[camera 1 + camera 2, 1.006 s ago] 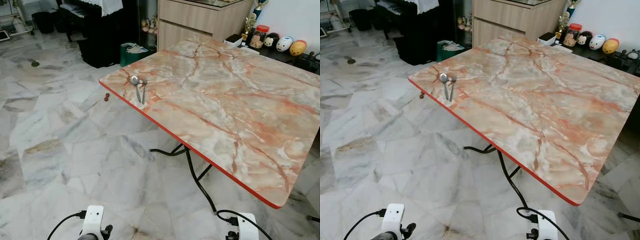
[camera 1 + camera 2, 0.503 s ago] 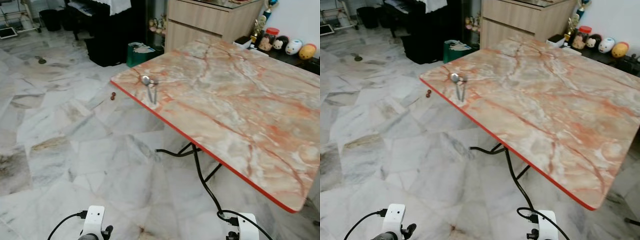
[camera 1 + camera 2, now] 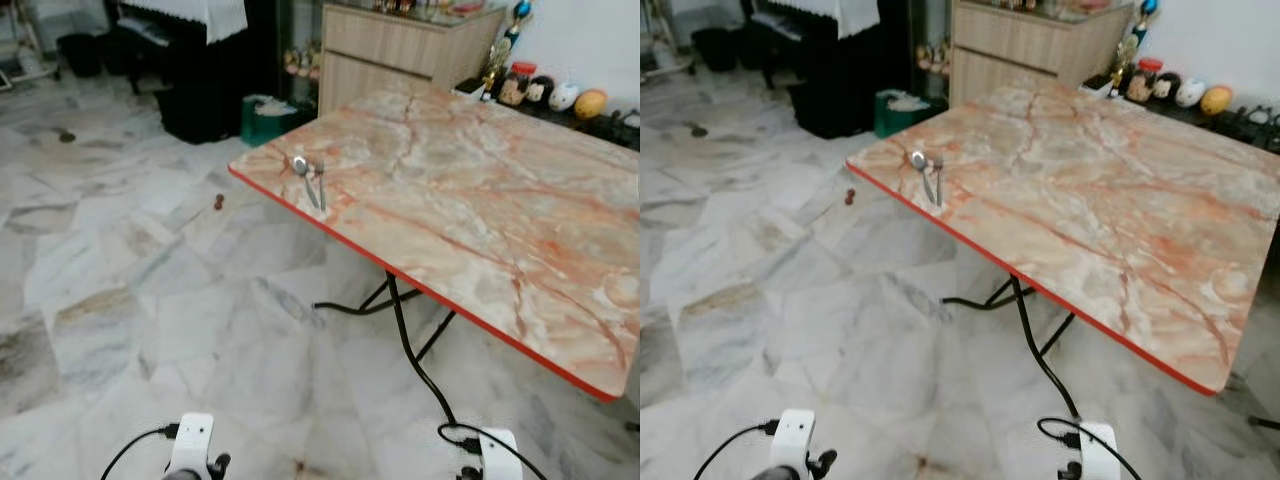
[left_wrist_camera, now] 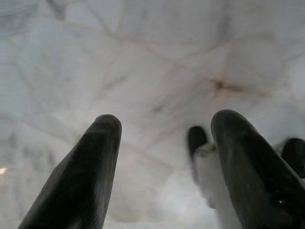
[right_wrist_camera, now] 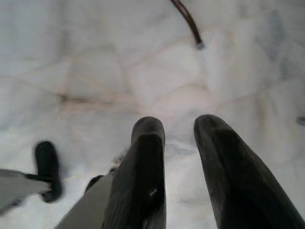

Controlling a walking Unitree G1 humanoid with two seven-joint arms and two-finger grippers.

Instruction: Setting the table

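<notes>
A marble-patterned table [image 3: 480, 220] with a red edge stands ahead and to my right. A metal spoon [image 3: 303, 170] and a fork [image 3: 321, 182] lie side by side near its left corner, handles towards the table's edge. Both arms hang low over the marble floor, well short of the table. In the left wrist view my left gripper [image 4: 169, 119] is open, its black fingers wide apart with nothing between them. In the right wrist view my right gripper [image 5: 179, 123] is open by a narrower gap and also holds nothing.
Black folding legs [image 3: 400, 320] run under the table. A wooden cabinet [image 3: 400, 50] and a shelf of figurines [image 3: 560, 95] stand behind it. At the back left are dark furniture [image 3: 190, 70] and a green bag [image 3: 265, 115]. A small reddish object [image 3: 218, 202] lies on the floor.
The whole view has shifted and blurred, so the camera moved; the table now sits a little farther right. Spoon and fork lie as before. Both arms still hang low.
</notes>
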